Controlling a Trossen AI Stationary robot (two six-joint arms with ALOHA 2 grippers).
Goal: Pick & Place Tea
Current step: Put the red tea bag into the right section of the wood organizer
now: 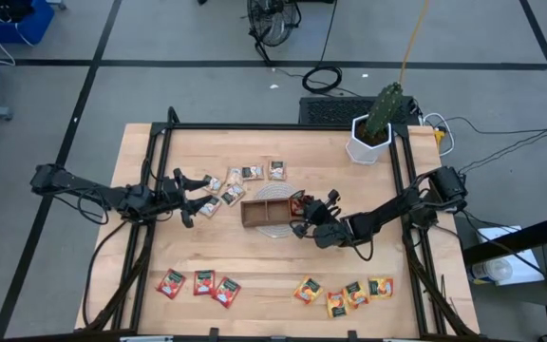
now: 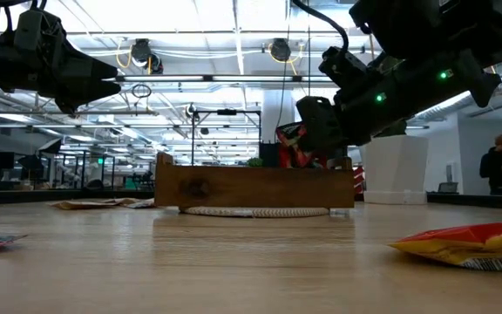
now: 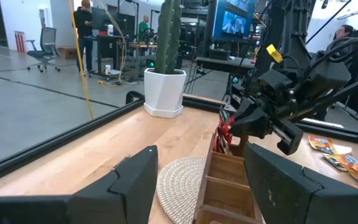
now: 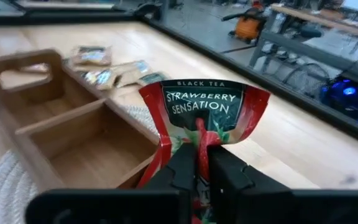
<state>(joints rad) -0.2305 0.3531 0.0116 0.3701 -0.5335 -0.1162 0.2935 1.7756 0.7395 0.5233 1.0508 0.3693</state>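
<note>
Evenly lit from ceiling strips point(image 2: 234, 39); glaring in low view, silhouetting arms; soft shadows; near fingers point(image 4: 191, 168) blurred.

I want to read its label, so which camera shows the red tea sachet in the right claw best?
The right wrist view: the red sachet fills it, label readable, pinched in the right claw. High view shows a red speck by the wooden tray; low and left wrist views show slivers.
</note>
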